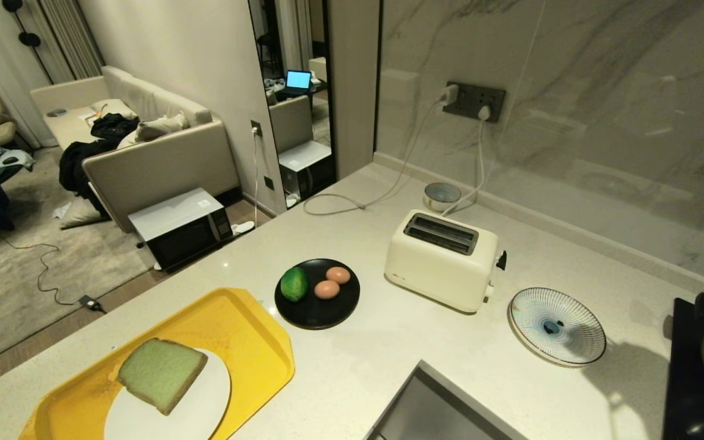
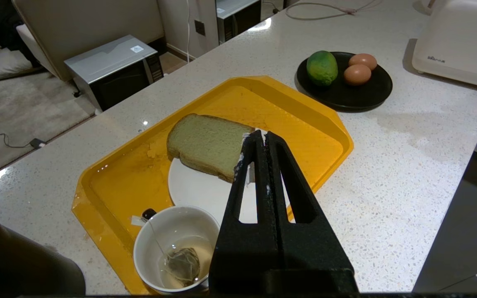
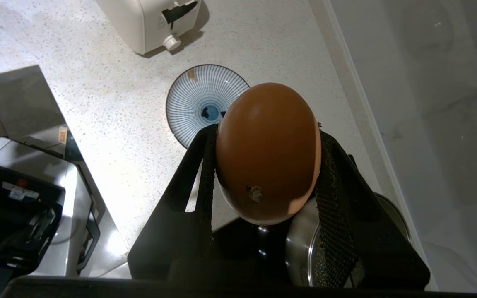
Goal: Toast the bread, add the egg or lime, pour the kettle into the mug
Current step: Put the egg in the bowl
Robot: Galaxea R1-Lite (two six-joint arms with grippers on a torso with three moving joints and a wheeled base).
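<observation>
A smooth brown egg (image 3: 268, 153) is clamped in the right gripper (image 3: 265, 165); the pale green bread slice (image 1: 161, 373) lies untoasted at the counter's near-left corner; the left gripper (image 2: 259, 145) is closed, empty.

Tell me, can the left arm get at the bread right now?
Probably yes: the left gripper, shut and empty, hovers well short of the bread, which lies uncovered on the white plate; it must open first.

Smooth-shelled egg (image 3: 268, 153); speckled stone counter (image 1: 388, 360); glossy yellow plastic tray (image 2: 131, 182)

Showing pale green bread (image 1: 161, 373) on yellow tray (image 1: 248, 318), brown egg (image 3: 268, 153), blue-striped white plate (image 1: 557, 326), cream toaster (image 1: 440, 260).
</observation>
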